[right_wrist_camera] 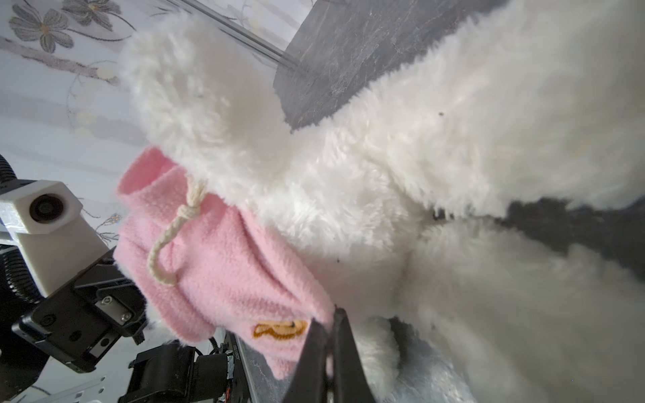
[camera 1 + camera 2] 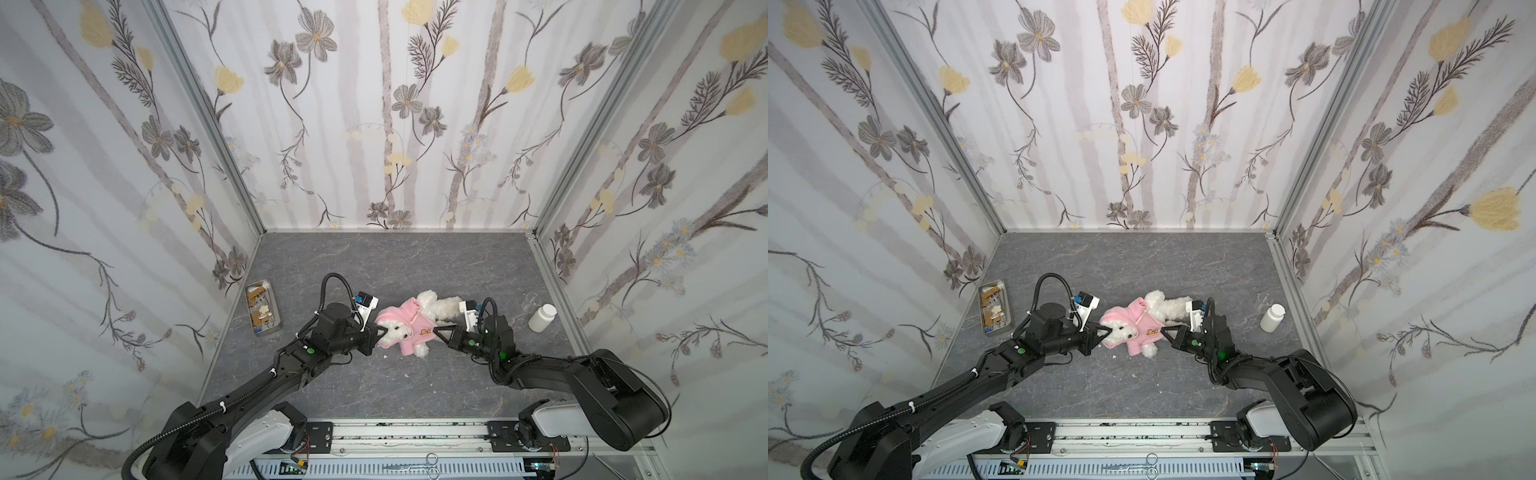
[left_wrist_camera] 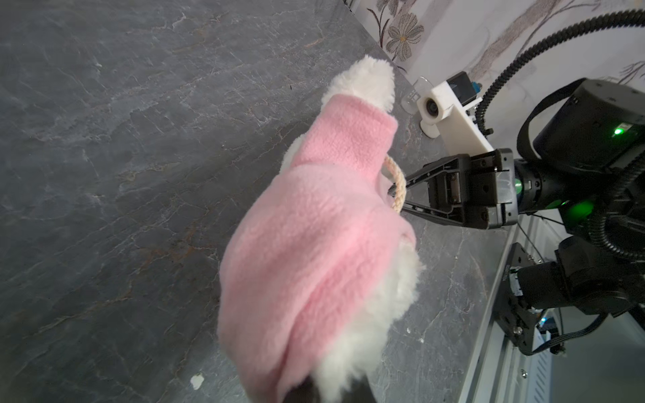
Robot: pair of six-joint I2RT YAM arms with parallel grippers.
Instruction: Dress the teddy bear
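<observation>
Top views, both: scissors on the front rail, bottom centre; left claw clenched on the hood rim of the pink hoodie; right claw clenched on its hem; teddy bear lying mid-frame on the grey desk, between the claws, hoodie over head and chest, legs bare; parts tray at left; white bottle at right.
</observation>
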